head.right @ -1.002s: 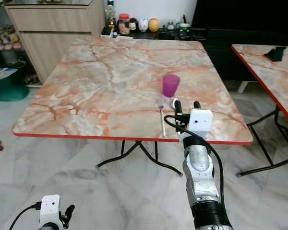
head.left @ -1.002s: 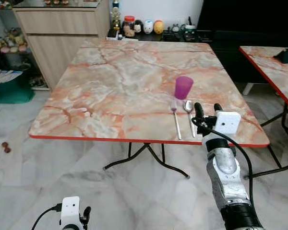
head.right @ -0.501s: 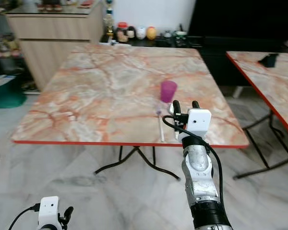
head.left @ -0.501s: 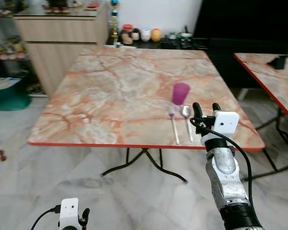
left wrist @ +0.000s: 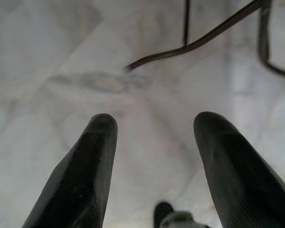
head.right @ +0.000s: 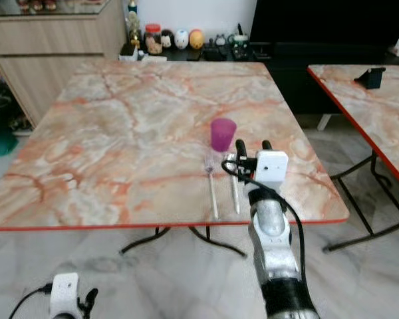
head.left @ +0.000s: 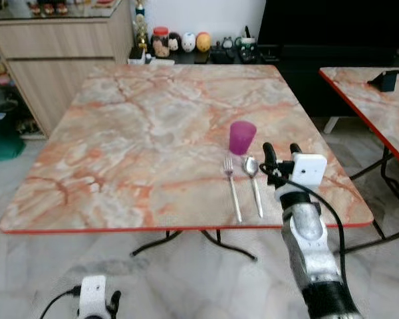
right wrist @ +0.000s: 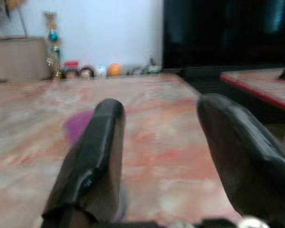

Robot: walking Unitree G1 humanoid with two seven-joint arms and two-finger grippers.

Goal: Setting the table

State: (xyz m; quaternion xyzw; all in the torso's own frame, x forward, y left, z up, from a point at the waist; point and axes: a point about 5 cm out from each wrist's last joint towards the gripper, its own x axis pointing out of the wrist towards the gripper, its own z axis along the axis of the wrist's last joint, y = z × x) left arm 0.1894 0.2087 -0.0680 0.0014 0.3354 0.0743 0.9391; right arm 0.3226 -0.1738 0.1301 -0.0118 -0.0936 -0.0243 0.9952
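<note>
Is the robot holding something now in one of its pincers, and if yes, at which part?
Nothing is held. The right pincer is open above the table, beside the spoon. The left pincer hangs open over the floor.

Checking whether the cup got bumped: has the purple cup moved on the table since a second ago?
No. The purple cup stands just beyond the fork and spoon tips as before; the camera shifted.

A fork (head.left: 232,189) and spoon (head.left: 253,183) lie side by side on the tabletop (head.left: 139,139), just left of the raised right hand (head.left: 280,156), fork outermost; a cup (head.left: 242,137) stands just beyond them, ahead-left of the hand. The left hand (left wrist: 152,166) hangs over the floor (left wrist: 47,61).
</note>
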